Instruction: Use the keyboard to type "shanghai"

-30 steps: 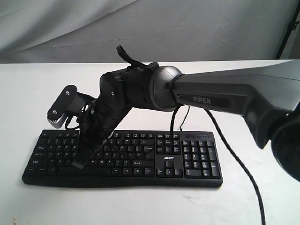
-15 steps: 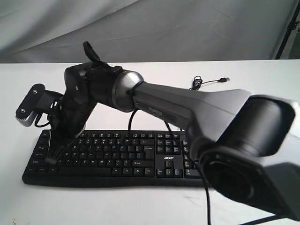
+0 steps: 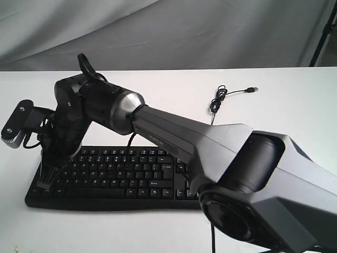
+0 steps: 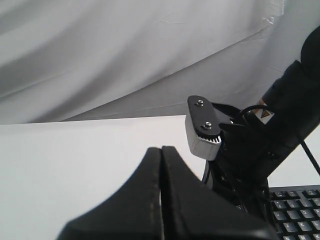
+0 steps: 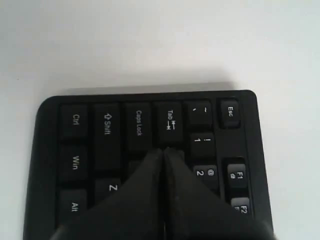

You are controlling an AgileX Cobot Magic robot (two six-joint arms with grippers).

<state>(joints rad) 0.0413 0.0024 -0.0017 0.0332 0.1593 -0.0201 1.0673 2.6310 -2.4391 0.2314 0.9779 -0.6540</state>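
**A stray keypress is the main risk at the keyboard's left end**

We judge a wrong key to be the chief hazard. The right gripper (image 5: 162, 150), clenched on nothing, hangs low over the far left end of the keyboard (image 3: 131, 174). In the right wrist view its tip sits just inside Caps Lock (image 5: 138, 122) and Tab (image 5: 170, 120), over the first letter keys. A descent slightly off line could catch either of them, or two keys at once, since the blunt paired tip leaves little margin. We cannot tell whether it touches a key.

The right arm (image 3: 174, 132) reaches slantwise across, so a push might also slide the keyboard along the white worktop (image 3: 295, 105). The keyboard lies flat there, directly beneath this gripper.

The left gripper (image 4: 161, 150), likewise clenched and empty, hovers off the keyboard's left end, near the right arm's wrist. We think a clash is possible there.
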